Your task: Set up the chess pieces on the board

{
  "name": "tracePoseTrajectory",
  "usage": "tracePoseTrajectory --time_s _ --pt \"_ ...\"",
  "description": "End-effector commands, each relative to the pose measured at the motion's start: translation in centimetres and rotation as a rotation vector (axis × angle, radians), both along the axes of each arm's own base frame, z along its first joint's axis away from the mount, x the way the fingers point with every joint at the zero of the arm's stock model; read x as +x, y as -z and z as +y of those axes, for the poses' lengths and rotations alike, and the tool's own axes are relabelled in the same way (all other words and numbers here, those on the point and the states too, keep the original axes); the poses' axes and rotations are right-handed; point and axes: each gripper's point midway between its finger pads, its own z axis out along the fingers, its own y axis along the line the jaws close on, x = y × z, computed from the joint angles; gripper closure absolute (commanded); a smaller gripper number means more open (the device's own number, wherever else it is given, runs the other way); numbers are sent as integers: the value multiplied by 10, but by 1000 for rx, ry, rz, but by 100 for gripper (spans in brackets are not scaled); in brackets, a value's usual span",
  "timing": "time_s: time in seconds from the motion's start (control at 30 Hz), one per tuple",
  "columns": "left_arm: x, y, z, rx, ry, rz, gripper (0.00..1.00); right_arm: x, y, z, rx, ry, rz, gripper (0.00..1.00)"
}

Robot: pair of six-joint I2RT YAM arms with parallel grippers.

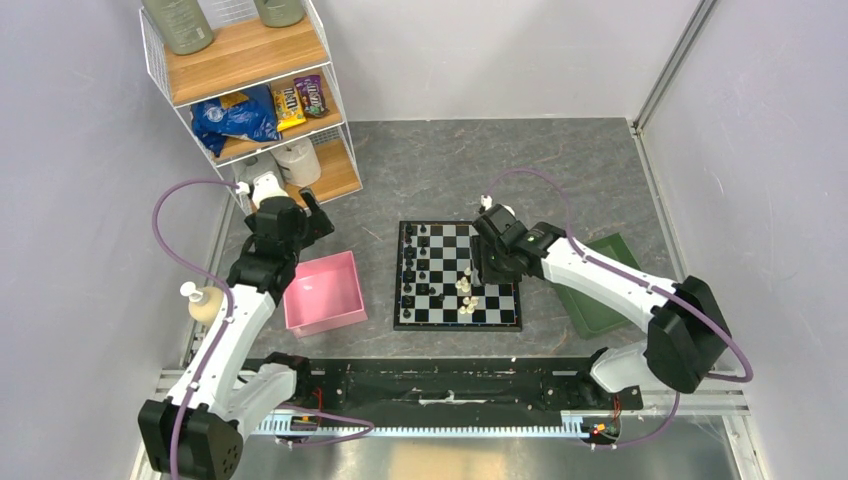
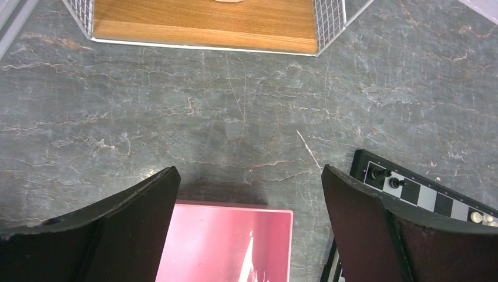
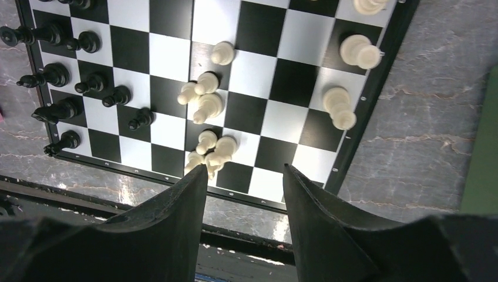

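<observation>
Overhead view: the board (image 1: 440, 300) is lying in the middle of a grey marbled table (image 1: 400, 170). A pink tray (image 1: 322, 292) is sitting to its left and a green tray (image 1: 588, 312) to its right, partly under the right arm. The black chess pieces (image 1: 410, 265) are standing in two columns down the left side of the board.

Right wrist view: the white chess pieces (image 3: 207, 106) are crowding in a loose cluster near the centre and lower centre of the frame, some leaning against each other. A few more are standing along the board's right edge.

The right gripper (image 3: 244, 173) is hanging over the right-hand part of the board. Its two dark fingers (image 3: 176, 217) are standing parted, with chequered squares, the board's edge and grey table showing in the gap, so it is grasping nothing. The finger on the left of the frame is sitting just beside the lowest white piece of the cluster. Whether they are touching cannot be told.

Left wrist view: the left gripper (image 2: 249, 173) is hovering above the far edge of the pink tray. Its fingers are spread wide and released, with bare table between them. A corner of the board, with two black pieces, is showing at the right of the frame. A wooden shelf (image 2: 205, 23) inside a white wire rack is running along the top.
</observation>
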Motion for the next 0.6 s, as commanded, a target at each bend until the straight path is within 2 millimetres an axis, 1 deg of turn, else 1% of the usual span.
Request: tracePoseTrajectory --time_s 0.0,0.17,0.37,0.47,0.57 --pt "3 -22 10 46 -26 -69 0 11 -11 25 25 -26 -45 43" --pt "3 -27 15 58 -46 -91 0 1 -7 36 13 -54 -37 45" --pt "4 -30 12 52 -34 -95 0 -12 4 43 -3 -71 -16 47" --pt "0 -31 17 65 -54 -93 0 -11 8 45 -17 -69 -18 47" --pt "-2 -31 20 70 -68 -101 0 -5 4 46 -26 -66 -44 46"
